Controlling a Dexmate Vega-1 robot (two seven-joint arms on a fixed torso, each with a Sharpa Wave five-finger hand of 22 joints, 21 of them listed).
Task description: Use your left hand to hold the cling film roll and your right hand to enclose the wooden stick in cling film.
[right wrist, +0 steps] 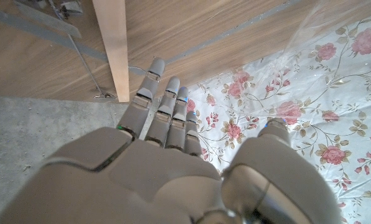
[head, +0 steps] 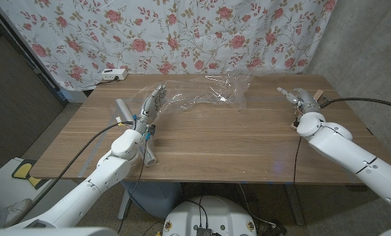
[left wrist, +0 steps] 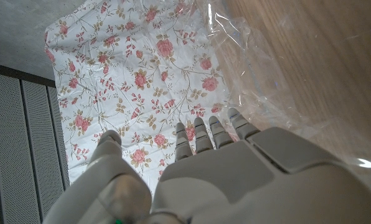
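— Where is the left robot hand, and how is it posed?
— It reaches out over the left part of the brown wooden desk, fingers stretched toward the far edge. From its own wrist camera the left robot hand shows straight fingers slightly apart, with nothing gripped between them. The grey cling film roll lies just to its left; I cannot tell whether the palm touches it.

— And the right robot hand?
— It is at the far right of the desk, fingers pointing away toward the flowered cloth backdrop. The wrist camera shows the right robot hand with fingers extended side by side and the thumb apart, holding nothing.

— How does the film look?
— A crumpled sheet of clear cling film is pulled out from beside the left hand across the far middle of the desk, wrinkled and glinting. The same clear film shows just beyond the left fingertips.

— The stick?
— A pale flat wooden stick lies at the far right edge, just beside the right hand; the wrist camera shows the stick just beyond the fingertips, well apart from the film.
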